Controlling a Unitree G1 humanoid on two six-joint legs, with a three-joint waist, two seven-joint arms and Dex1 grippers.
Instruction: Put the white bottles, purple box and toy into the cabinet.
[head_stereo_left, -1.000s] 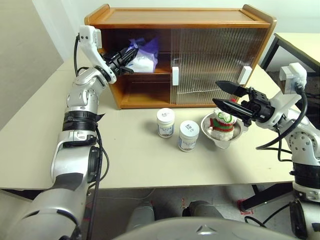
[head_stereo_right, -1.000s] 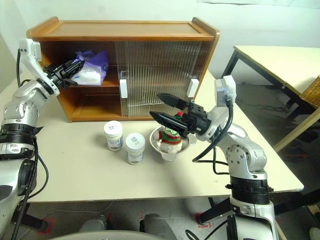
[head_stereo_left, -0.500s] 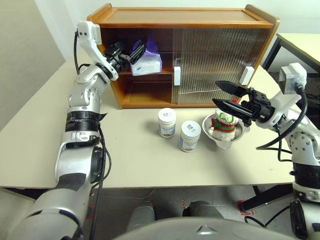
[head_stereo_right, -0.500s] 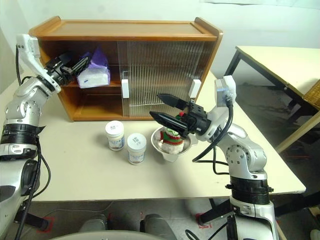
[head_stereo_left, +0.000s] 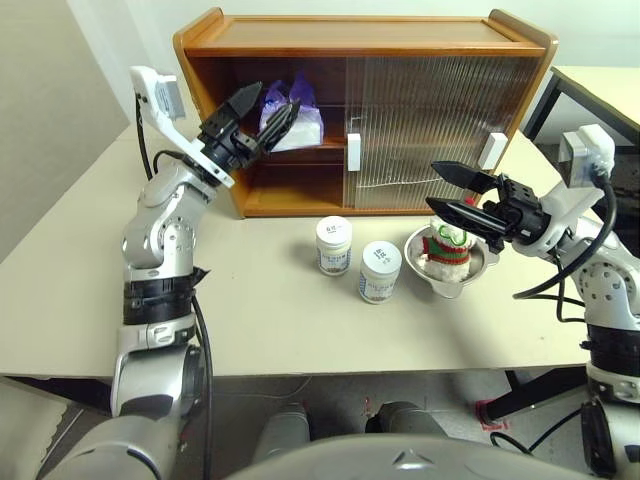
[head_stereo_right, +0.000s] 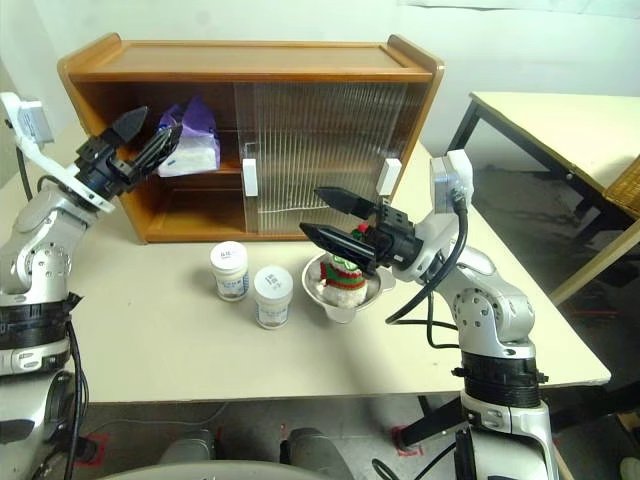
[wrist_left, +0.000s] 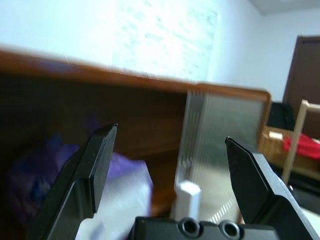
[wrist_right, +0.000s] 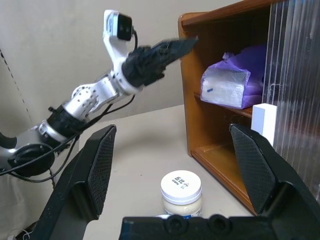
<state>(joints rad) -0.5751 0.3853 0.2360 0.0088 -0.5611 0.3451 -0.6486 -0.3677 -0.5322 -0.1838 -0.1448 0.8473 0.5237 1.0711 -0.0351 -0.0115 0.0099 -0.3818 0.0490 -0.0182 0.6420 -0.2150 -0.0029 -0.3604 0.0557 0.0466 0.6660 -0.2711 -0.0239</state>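
Seeing purple box (head_stereo_left: 292, 118) shelved; my left gripper (head_stereo_left: 258, 108), jaws wide, empty. White bottles (head_stereo_left: 333, 244) stand upright between arms; right gripper (head_stereo_left: 447, 191), jaws open, hovers nearer, over toy (head_stereo_left: 445, 250).

Even, bright room light; the left wrist view is motion-blurred, with dark cabinet (wrist_left: 125, 120) shadow

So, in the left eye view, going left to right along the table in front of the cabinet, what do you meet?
First white bottle → second white bottle → steel bowl holding the toy → right hand.
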